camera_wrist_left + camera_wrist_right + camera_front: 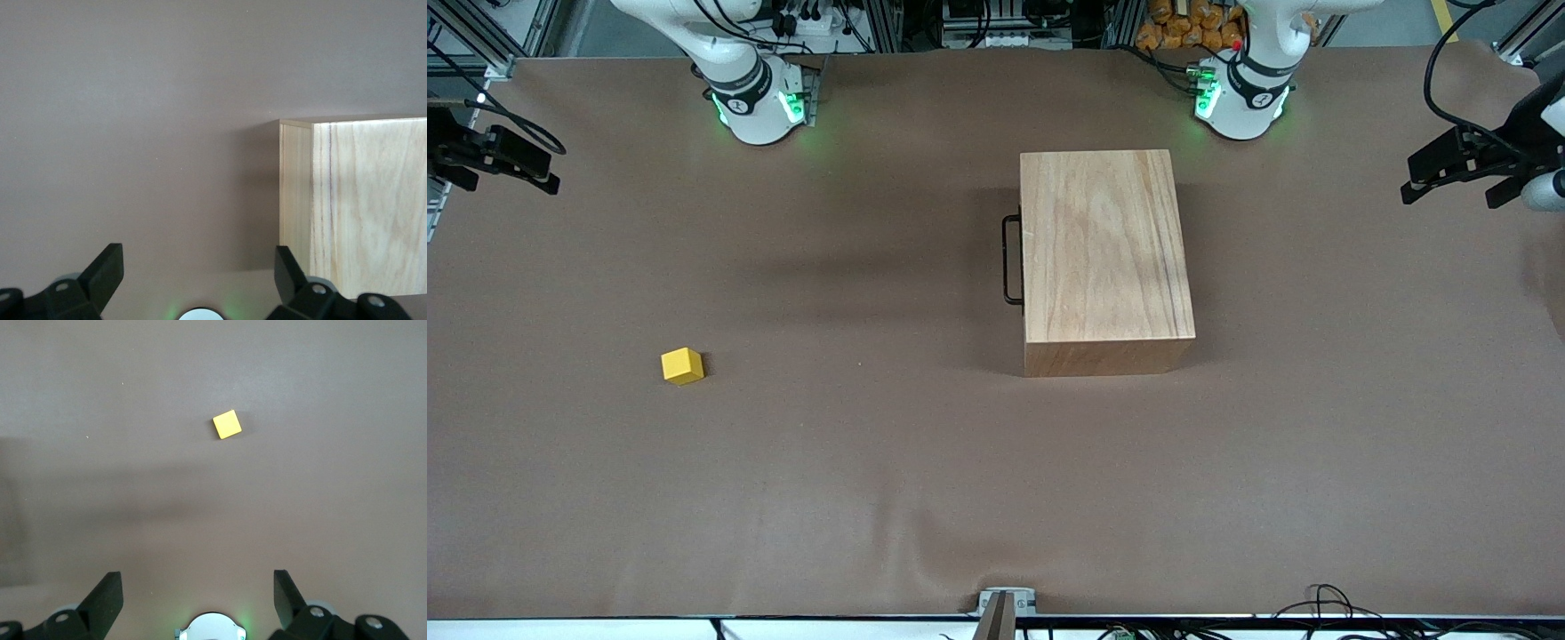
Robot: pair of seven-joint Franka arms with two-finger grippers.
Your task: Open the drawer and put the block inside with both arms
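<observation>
The wooden box (1107,249) stands mid-table, toward the left arm's end. The drawer is shut in it, and only its black wire handle (1011,258) shows, on the side facing the right arm's end. The yellow block (682,365) lies on the table toward the right arm's end, nearer the front camera than the box. My left gripper (1449,188) is open and empty, up at the left arm's edge of the table. In the left wrist view (198,267) a corner of the box (360,200) shows. My right gripper (511,173) is open and empty, up at the right arm's edge. In the right wrist view (198,587) the block (227,424) lies well away from it.
A brown cover (871,462) spans the table. The two arm bases (760,102) (1240,98) glow green along the edge farthest from the front camera. A small metal mount (1005,604) sits at the table's nearest edge, with cables (1325,604) beside it.
</observation>
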